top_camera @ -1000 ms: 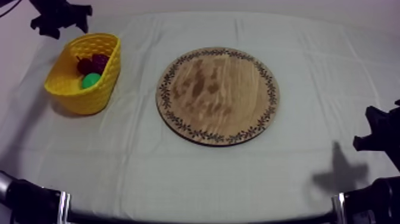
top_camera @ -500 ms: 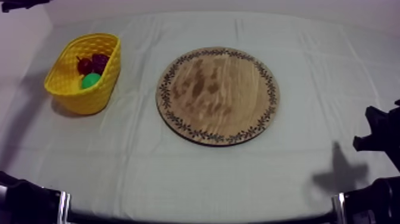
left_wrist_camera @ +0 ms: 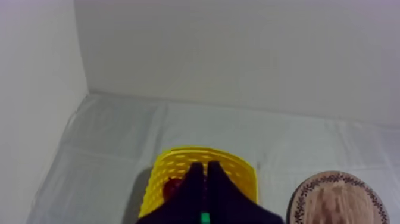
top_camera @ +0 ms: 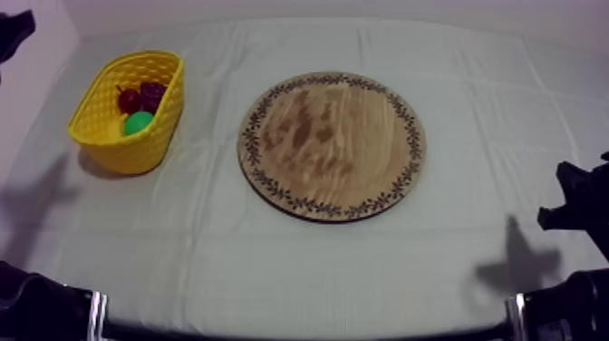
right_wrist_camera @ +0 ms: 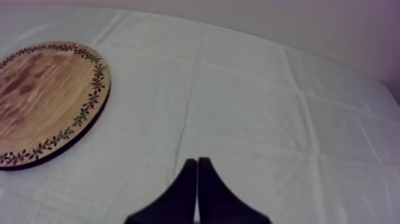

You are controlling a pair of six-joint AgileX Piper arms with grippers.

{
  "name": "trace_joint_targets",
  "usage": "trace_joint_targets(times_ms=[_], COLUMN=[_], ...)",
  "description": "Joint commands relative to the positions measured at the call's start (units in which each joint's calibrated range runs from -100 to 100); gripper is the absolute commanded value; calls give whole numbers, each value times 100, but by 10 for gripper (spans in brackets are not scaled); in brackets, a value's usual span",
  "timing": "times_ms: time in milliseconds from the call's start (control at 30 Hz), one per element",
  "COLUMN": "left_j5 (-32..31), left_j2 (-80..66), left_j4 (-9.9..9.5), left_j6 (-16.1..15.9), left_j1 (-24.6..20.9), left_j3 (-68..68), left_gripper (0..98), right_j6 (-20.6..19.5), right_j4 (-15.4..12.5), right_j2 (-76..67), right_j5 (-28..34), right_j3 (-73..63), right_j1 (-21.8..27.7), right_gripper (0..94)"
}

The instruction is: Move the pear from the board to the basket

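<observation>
Pear (top_camera: 138,122) lies inside the yellow basket (top_camera: 109,150), well apart from the wooden board (top_camera: 331,145). Left gripper (left_wrist_camera: 201,167), fingers pressed together on nothing, has drawn back from the basket's far rim toward the table's left edge. Right gripper (right_wrist_camera: 197,161) stays clenched and empty.

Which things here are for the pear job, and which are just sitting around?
For the job:
pear, lying in the yellow basket
wooden board, bare

Just lying about:
dark red fruit, also in the basket
</observation>
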Motion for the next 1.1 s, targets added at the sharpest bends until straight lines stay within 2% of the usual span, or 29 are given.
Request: trace_joint_targets(times_ms=[0,267,633,733,933,1067], left_j5=[-97,-405,-1055,-1153,-968,-773], left_j2=[-1282,-2955,-4049,-4222,-4635,-4754], left_j4=[2,-116,-187,6,568,758], left_j6=[-12,38,-3,-199,-671,-819], left_j1=[-6,103,117,85,-88,-196], left_j3=[1003,2706,4273,4519,4712,4733], left_gripper=[0,0,0,0,0,0], right_j6=[0,0,-2,-2,-3,-1], right_j4=[2,2,2,2,2,2], right_j2=[-5,-5,-5,-5,-5,-5], right_j5=[3,3,3,3,3,3], right_j3=[5,5,5,5,5,5], right_j1=[2,2,2,2,2,2], right_gripper=[5,5,5,5,5,5])
